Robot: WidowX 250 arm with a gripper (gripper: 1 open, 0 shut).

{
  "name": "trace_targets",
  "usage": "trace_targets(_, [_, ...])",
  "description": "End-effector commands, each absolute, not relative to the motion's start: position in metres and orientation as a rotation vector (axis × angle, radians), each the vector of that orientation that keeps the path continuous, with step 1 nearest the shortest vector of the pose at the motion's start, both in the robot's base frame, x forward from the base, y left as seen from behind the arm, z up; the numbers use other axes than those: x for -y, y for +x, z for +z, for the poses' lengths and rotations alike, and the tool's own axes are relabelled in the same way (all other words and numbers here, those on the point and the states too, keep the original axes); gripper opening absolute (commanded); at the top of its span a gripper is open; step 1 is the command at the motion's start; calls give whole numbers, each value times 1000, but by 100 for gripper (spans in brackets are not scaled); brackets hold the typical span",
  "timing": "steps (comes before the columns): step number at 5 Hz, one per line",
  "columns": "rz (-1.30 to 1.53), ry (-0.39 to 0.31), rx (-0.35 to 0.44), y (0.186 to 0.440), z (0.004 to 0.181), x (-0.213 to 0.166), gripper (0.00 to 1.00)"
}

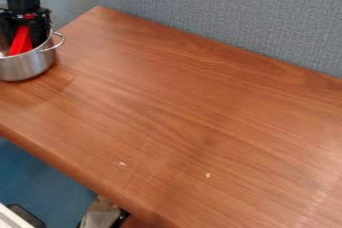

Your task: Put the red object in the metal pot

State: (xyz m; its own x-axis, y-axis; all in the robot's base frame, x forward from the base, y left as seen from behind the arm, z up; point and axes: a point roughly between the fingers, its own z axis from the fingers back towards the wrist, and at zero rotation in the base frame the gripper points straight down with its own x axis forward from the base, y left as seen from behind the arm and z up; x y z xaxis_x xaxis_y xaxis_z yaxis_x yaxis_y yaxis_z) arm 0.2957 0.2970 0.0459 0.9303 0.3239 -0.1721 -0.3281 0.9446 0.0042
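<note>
The metal pot (27,62) is a small shiny steel pot at the far left edge of the wooden table (187,112). The red object (20,40) stands tilted inside it, with its lower end below the rim and its upper end sticking out. My black gripper (24,30) hangs straight down over the pot, one finger on each side of the red object. At this size I cannot make out whether the fingers press on it or stand apart from it.
A grey-blue textured wall (227,12) runs behind the table. The table's front edge (67,167) drops off to the floor at the lower left.
</note>
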Motion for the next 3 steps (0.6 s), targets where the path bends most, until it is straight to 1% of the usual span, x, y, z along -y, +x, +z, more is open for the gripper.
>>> trace_targets(1, [292,35,-66,291,95,-307,0])
trace_targets(2, [228,36,-38,288,104,-309,0])
trace_targets(3, [253,24,-25,296,92,-312,0])
